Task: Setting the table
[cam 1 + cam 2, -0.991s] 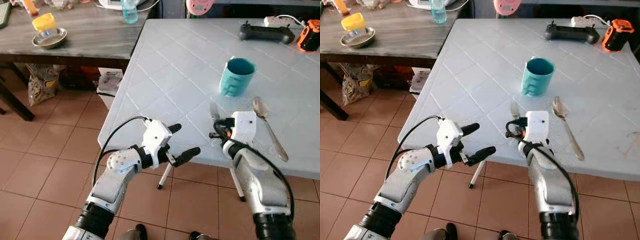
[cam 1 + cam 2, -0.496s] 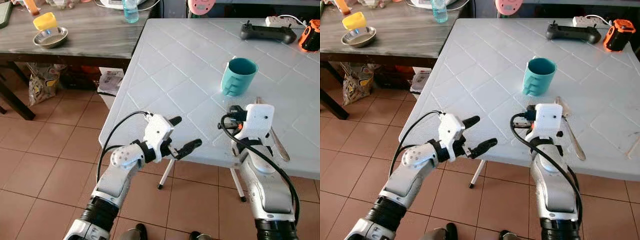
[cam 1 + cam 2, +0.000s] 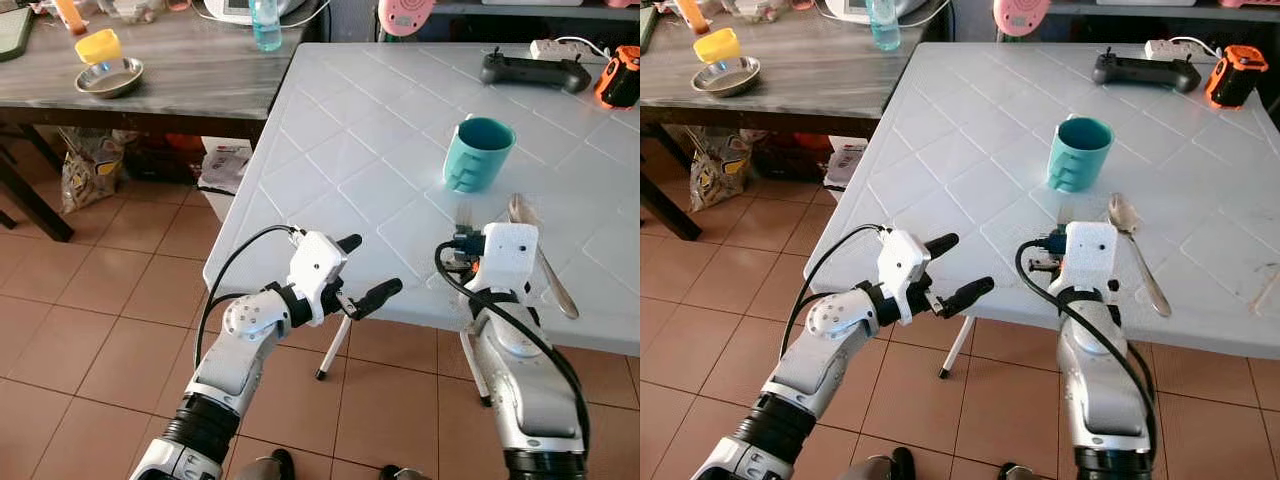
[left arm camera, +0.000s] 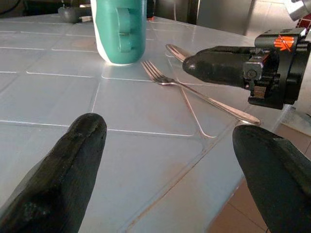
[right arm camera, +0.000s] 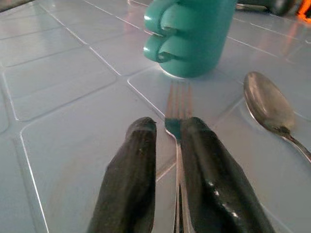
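The right gripper (image 5: 167,141) is hovering low over the near edge of the white tiled plastic table (image 3: 340,130), its two black fingers drawn close together with only a slim gap between them, and the handle of the silver metal fork (image 5: 179,109) is running under that gap; whether the fingers are actually pinching the fork I cannot tell. The fork is lying flat on the table with its tines pointing at the teal ribbed plastic cup (image 3: 478,152), which is standing upright just beyond it. The silver metal spoon (image 3: 1133,243) is lying just beside the fork, on its right. Compared with half a second ago, the right wrist is sitting slightly nearer the table edge and further left, so more of the spoon is showing. The left gripper (image 3: 360,272) is holding in the air at the table's front edge, fingers spread wide, much as it was a second ago. Further back a black game controller (image 3: 532,70) and an orange device (image 3: 620,77) are resting on the table.
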Motion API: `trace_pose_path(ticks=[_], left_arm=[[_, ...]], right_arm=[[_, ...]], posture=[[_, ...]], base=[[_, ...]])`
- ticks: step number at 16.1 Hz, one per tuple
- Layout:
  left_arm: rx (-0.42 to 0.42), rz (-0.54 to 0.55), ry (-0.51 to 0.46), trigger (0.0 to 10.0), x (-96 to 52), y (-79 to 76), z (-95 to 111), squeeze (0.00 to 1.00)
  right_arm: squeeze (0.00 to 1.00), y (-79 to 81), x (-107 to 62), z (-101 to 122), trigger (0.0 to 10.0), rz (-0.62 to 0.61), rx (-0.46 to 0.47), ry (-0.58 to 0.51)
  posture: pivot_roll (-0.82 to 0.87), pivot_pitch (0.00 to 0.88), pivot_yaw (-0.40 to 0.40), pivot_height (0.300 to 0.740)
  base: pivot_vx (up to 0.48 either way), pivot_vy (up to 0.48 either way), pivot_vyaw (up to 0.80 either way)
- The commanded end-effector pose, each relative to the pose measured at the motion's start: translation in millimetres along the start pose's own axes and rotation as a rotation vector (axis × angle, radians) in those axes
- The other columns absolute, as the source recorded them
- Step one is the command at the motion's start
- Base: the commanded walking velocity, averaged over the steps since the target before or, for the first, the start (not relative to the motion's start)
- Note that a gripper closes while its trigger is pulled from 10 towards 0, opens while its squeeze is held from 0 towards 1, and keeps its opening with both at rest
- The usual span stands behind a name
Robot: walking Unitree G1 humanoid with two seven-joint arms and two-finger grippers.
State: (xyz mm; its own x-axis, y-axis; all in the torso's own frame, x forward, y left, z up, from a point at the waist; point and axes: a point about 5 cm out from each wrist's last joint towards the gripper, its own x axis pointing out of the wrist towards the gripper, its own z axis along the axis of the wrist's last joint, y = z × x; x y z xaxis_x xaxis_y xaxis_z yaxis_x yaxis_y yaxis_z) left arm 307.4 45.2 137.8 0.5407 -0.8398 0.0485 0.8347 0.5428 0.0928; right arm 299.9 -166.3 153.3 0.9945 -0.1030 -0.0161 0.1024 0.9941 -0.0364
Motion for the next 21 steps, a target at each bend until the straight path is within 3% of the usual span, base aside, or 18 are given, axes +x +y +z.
trace_pose_path(ticks=[1,8,13,21], left_arm=[[0.011,0.0,0.012,10.0,-0.1,-0.5,-1.9,0.0],[-0.01,-0.037,0.026,10.0,1.6,-5.0,-3.6,0.0],[-0.02,-0.047,0.032,10.0,1.3,-9.0,-6.1,0.0],[-0.03,-0.046,0.038,10.0,-1.0,-10.9,-7.3,0.0]], right_arm=[[1.0,0.3,-2.1,2.0,10.0,-0.024,0.005,-0.001],[1.0,-6.6,8.0,9.0,10.0,-0.105,0.037,0.033],[1.0,-6.7,10.0,-3.0,10.0,-0.06,0.095,0.104],[1.0,-8.2,22.2,-13.6,10.0,-0.023,0.111,0.161]], posture=[[0.03,0.127,0.061,0.74],[0.01,0.15,0.078,0.74],[0.01,0.157,0.072,0.74],[0.02,0.167,0.062,0.74]], base=[[0.0,0.0,0.0],[0.0,0.0,0.0],[0.0,0.0,0.0],[0.0,0.0,0.0]])
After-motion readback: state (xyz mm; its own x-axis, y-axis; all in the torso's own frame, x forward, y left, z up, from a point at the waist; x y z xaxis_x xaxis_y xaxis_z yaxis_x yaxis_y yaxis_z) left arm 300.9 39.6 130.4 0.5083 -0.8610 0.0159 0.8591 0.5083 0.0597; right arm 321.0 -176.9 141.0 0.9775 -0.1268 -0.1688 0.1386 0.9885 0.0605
